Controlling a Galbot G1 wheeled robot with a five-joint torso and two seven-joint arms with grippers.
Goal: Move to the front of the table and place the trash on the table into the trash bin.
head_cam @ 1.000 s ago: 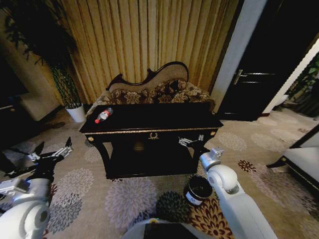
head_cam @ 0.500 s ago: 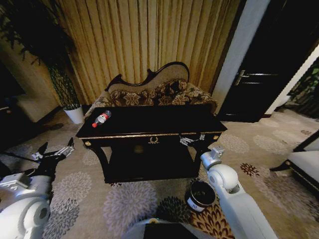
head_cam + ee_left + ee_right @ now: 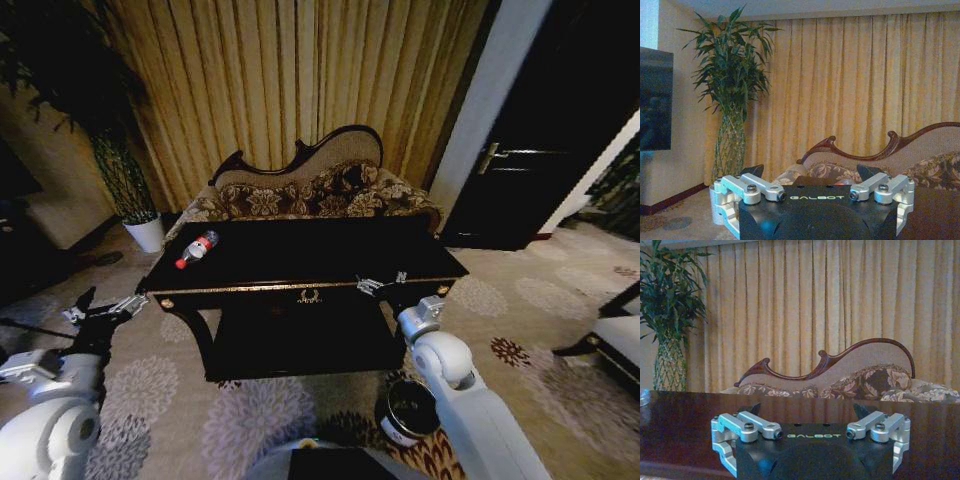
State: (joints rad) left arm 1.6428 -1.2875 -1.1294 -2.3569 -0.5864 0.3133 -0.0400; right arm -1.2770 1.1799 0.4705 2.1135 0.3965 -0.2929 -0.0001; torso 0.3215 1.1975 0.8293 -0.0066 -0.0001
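Item: trash. One clear plastic bottle point(image 3: 195, 249) with red label and red cap, lying on its side on the table top near the far left corner, at about 10 o'clock from the table's centre, cap end toward the left front edge.

Item: table point(image 3: 300, 262). Glossy black, gold trim along the front edge, gold emblem point(image 3: 309, 295) at centre front, lower shelf beneath.

Item: trash bin point(image 3: 408, 410). Small round dark bucket with a white label, standing on the patterned carpet point(image 3: 250, 430) at about 5 o'clock from the table, just beside the right arm.

Item: right gripper point(image 3: 383, 283). Held at the table's front edge, right of the emblem; fingers spread wide, nothing between them. In the right wrist view it point(image 3: 809, 412) faces across the table top.

Item: left gripper point(image 3: 103, 309). Off the table's left front corner, at about 8 o'clock, fingers spread wide and empty; likewise in the left wrist view point(image 3: 810, 175).

Surroundings: floral sofa point(image 3: 305, 190) behind the table at 12 o'clock; curtain point(image 3: 290, 80) behind that; potted plant point(image 3: 130, 185) at 10 o'clock; dark door point(image 3: 540, 150) at 2 o'clock.
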